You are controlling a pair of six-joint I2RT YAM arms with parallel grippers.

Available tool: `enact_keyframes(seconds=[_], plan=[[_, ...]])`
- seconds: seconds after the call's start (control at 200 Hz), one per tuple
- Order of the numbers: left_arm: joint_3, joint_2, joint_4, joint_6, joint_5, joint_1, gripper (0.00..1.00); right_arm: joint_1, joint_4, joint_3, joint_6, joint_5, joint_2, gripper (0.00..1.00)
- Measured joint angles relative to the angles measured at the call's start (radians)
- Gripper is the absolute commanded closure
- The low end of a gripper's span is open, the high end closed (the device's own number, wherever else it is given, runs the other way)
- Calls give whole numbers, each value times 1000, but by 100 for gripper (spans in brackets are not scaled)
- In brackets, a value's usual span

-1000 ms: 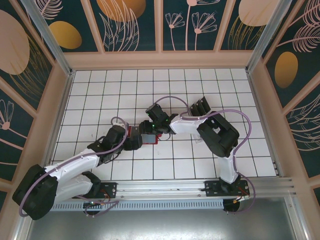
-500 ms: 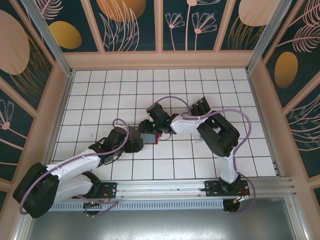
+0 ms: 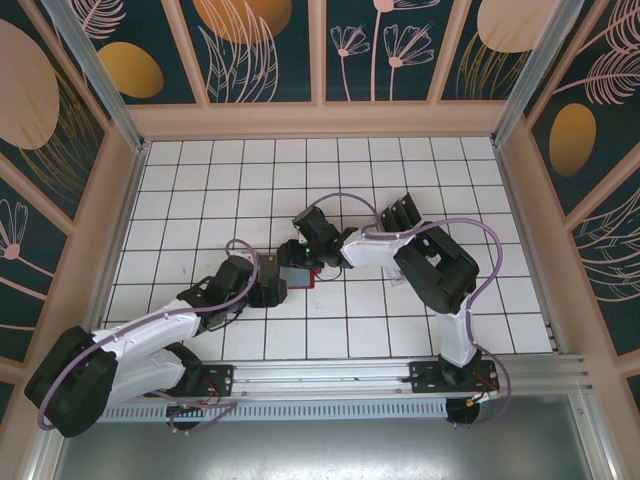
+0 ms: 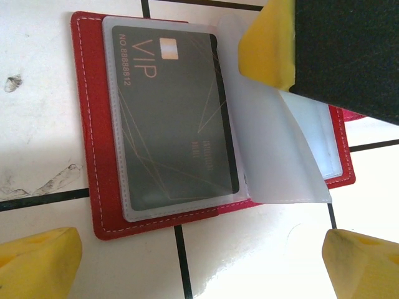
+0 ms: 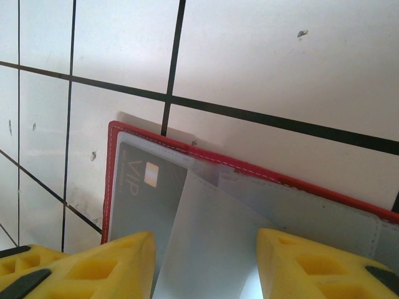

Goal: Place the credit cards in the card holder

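- Left claw (image 4: 199, 252): nearest the arm bases, it hangs over the near-left edge of the card holder (image 4: 93, 174). Pads are spread as wide as they go, with nothing between them. Risk: coming down from here it could land on the red cover rather than beside it and shove the holder.
- Card holder: lies open and flat on the white tiled worktop (image 3: 200, 190), mid-scene, between the two claws. One VIP card (image 4: 174, 118) sits fully inside a clear pocket. Nothing pins the holder down. A sideways push would likely make it skate or spin on the smooth tile and throw off any pocket alignment.
- Clear leaf (image 4: 280, 156): curls up off the other half of the holder and rests against one yellow pad of the right claw (image 5: 206, 240). It looks springy. If that pad slips, the leaf probably flops back and covers the pocket mouth.
- Right claw: just beyond the holder and tilted down over it. Jaws are about half apart and straddle the leaf. They do not pinch it, as far as I can tell, so it has no firm hold on anything. Risk: both claws crowd the same small spot, so a careless move by either could knock them together.
- Row of dark cards (image 3: 400, 212): stands far right, well apart from the holder and too small to count. Neither claw carries a card, so one arm must go and fetch. If the right arm goes, the leaf loses its prop.
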Motion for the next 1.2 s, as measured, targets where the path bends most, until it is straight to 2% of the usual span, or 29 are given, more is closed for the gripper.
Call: enact_keyframes(seconds=[0.425, 0.801, 0.961, 1.196], plan=[[0, 58, 44, -10, -9, -3, 2, 0, 1, 0, 0, -3, 4, 54], [1, 87, 69, -65, -118, -6, 1, -1, 4, 1, 0, -4, 4, 53], [1, 87, 73, -83, -144, -6, 1, -1, 8, 0, 0, -3, 0, 49], [1, 87, 73, -97, -166, -6, 1, -5, 33, -79, 32, 8, -124, 47]])
